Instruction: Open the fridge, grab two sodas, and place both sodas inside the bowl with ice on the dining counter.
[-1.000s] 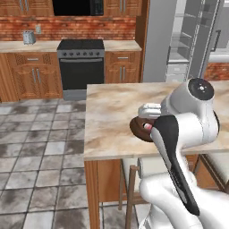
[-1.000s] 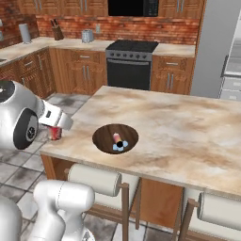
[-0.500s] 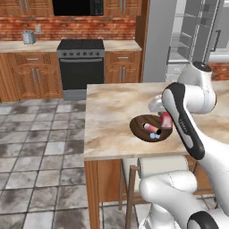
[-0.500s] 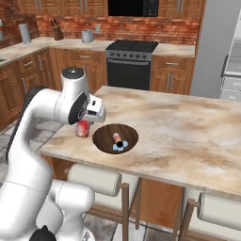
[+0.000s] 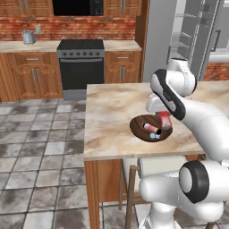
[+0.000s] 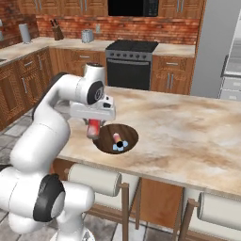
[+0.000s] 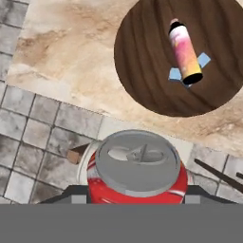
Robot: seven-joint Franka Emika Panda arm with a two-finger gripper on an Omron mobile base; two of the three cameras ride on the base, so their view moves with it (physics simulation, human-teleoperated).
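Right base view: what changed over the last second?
The arm swung the tool, shut on a red soda can, from beyond the counter's left end in over the dining counter to the bowl's left rim. The other can and ice stayed in the bowl.

top: dining counter (image 5: 112,112), beige stone with brown swirls | stands on: brown wooden base | sitting on it: round dark-brown bowl (image 5: 141,127), near the edge by the stools | inside the bowl: one pink can (image 6: 116,139) lying flat, small pale-blue ice (image 6: 118,146) touching it
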